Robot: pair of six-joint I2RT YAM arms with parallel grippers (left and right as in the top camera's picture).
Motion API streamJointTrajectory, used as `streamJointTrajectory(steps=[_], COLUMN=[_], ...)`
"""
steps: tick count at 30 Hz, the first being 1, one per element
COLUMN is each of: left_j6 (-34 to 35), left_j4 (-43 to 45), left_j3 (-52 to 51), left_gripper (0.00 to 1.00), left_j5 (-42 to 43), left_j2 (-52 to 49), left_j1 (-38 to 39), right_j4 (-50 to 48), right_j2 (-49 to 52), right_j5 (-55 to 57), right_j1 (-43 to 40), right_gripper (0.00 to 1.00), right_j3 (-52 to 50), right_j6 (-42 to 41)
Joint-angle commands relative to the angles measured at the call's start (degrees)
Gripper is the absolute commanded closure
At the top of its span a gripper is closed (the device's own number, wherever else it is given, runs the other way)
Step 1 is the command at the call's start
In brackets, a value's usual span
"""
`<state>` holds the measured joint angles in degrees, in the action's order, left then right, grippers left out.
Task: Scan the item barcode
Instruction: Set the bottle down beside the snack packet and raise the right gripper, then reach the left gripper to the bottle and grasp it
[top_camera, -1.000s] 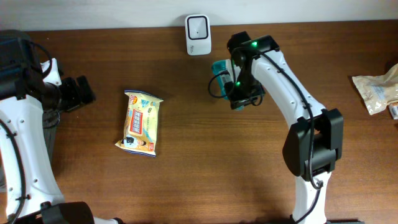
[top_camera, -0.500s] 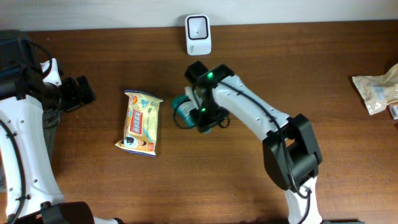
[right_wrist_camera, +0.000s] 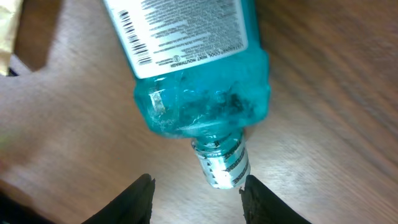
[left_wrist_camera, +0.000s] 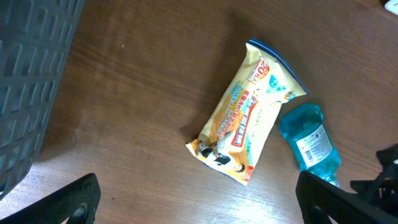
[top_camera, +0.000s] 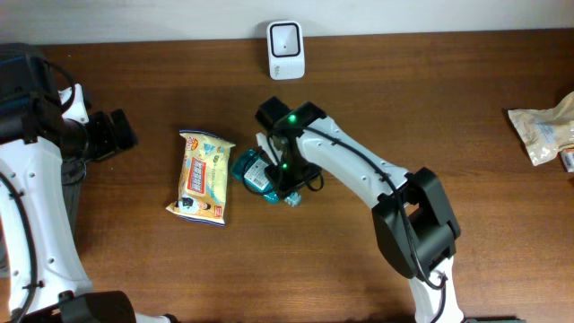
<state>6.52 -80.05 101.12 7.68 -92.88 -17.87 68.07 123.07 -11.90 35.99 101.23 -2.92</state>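
While the blue mouthwash bottle (top_camera: 252, 172) lies on the table (top_camera: 466, 99) just beside the snack packet (top_camera: 204, 176), the right gripper (right_wrist_camera: 198, 188) stands parted, around its cap, and the left gripper (left_wrist_camera: 196, 194) gapes wide, holding nothing.

White right arm (top_camera: 348, 152) and left arm (top_camera: 22, 202), black joints (top_camera: 421, 215), green lights (top_camera: 290, 119), seemingly dark pincer fingers (right_wrist_camera: 140, 199)

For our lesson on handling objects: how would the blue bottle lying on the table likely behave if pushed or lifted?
The bottle lies on its side, so a sideways push would probably slide it. Its smooth plastic looks stiff but may be slippery. It appears to hold blue liquid, so it is likely heavy for its size.
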Motion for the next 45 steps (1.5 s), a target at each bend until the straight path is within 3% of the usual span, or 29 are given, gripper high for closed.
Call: streamJointTrajectory(steps=[1,6,10,11,12,17,30,32,38,45], left_j6=[0.3,0.3,0.3,0.3,0.3,0.3,0.3,0.3,0.3,-2.2], left_j4=[0.1,0.1,0.1,0.1,0.1,0.1,-1.3,0.2,2.1,2.8], left_j3=[-0.1,0.0,0.0,-0.1,0.0,-0.1,0.0,0.0,-0.1,-5.6], left_gripper=[0.01,0.01,0.01,0.01,0.01,0.01,0.01,0.01,0.01,0.01], left_j5=[0.4,0.4,0.4,0.4,0.4,0.4,0.9,3.1,27.2,26.6], left_j2=[0.8,0.8,0.8,0.8,0.8,0.8,0.8,0.8,0.7,0.7], left_j1=[-0.2,-0.2,-0.2,-0.2,-0.2,-0.2,-0.2,-0.2,1.7,16.4], right_j4=[0.4,3.1,6.6,7.6,8.5,10.9,12.8,12.3,12.0,10.9], right_j2=[-0.5,-0.5,-0.6,-0.6,-0.6,-0.6,-0.5,-0.5,-0.5,-0.5], right_j5=[0.5,0.5,0.5,0.5,0.5,-0.4,-0.3,-0.3,-0.3,-0.3], right_j1=[-2.9,-7.2,-11.9,-13.6,-15.3,-24.6,-36.8,-37.1,-37.0,-37.0], right_gripper=[0.52,0.4,0.19,0.04,0.01,0.01,0.01,0.02,0.01,0.02], right_j3=[1.1,5.2,11.2,13.2,15.0,20.3,20.2,20.2,20.2,20.2], right_j6=[-0.5,-3.8,-7.2,-8.2,-9.2,-15.0,-10.5,-10.9,-10.9,-10.9])
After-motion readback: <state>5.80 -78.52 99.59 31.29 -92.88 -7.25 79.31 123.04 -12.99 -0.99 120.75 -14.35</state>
